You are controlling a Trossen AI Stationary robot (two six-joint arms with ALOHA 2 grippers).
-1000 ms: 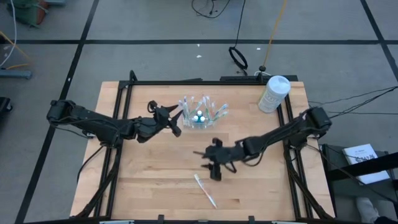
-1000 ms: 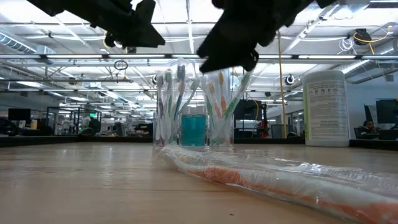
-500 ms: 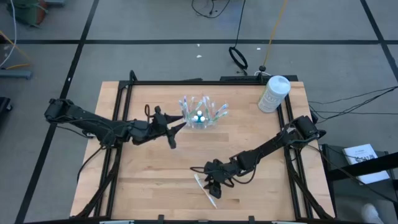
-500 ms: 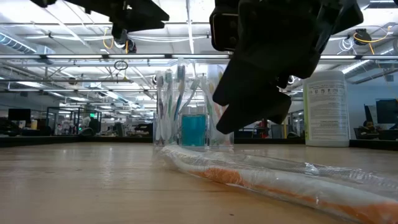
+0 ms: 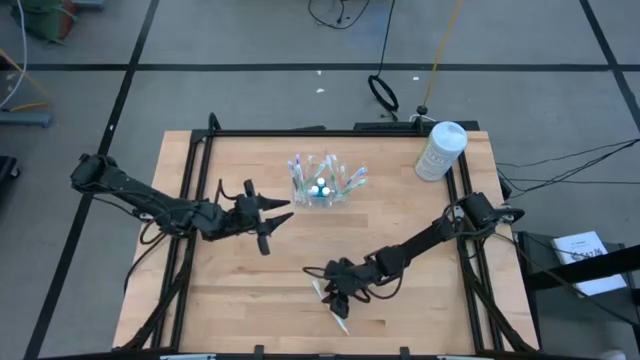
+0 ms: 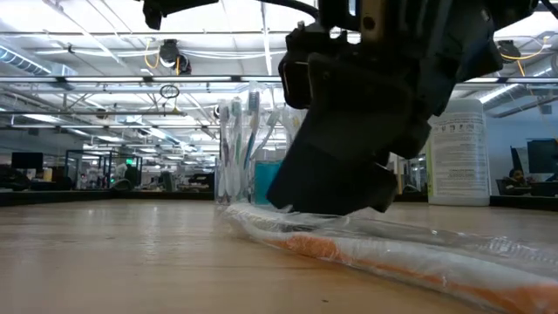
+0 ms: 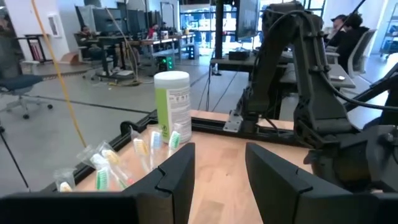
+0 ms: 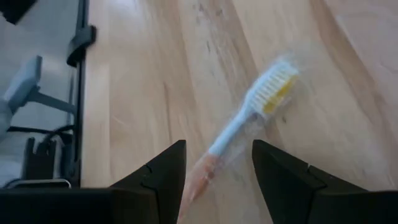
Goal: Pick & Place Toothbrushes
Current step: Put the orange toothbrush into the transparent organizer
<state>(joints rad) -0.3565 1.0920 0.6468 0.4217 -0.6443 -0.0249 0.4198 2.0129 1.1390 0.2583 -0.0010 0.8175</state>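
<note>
High view: the right tool (image 5: 337, 297) is hanging over the wrapped toothbrush (image 5: 333, 309), which is lying flat near the front edge of the desk (image 5: 230, 300), about midway along it. The left tool (image 5: 268, 214) is waiting nearer the middle of the desk, on the left-arm side of the clear cup (image 5: 322, 185) of standing toothbrushes, apart from it. A white canister (image 5: 440, 150) is standing at the far right corner.

Low view: the right tool (image 6: 336, 187) is sitting just above the wrapped toothbrush (image 6: 375, 249); whether it is touching the film cannot be told. The cup (image 6: 261, 161) is standing behind.

Left wrist view: the left tool (image 7: 219, 171) is partly open and holding nothing, looking toward the cup's brushes (image 7: 140, 149) and the canister (image 7: 171, 102).

Right wrist view: the right tool (image 8: 217, 180) is standing open and empty, its fingers (image 8: 163, 171) lying on either side of the orange handle end of the toothbrush (image 8: 245, 121), whose white neck and yellow-bristled head are pointing away.

Handling, as judged: the brush is probably light and stiff, while its clear wrapper is likely slick and crinkly, so it may be sliding or rolling under a closing pinch. A hold across the handle, back from the head, is looking the most secure.
</note>
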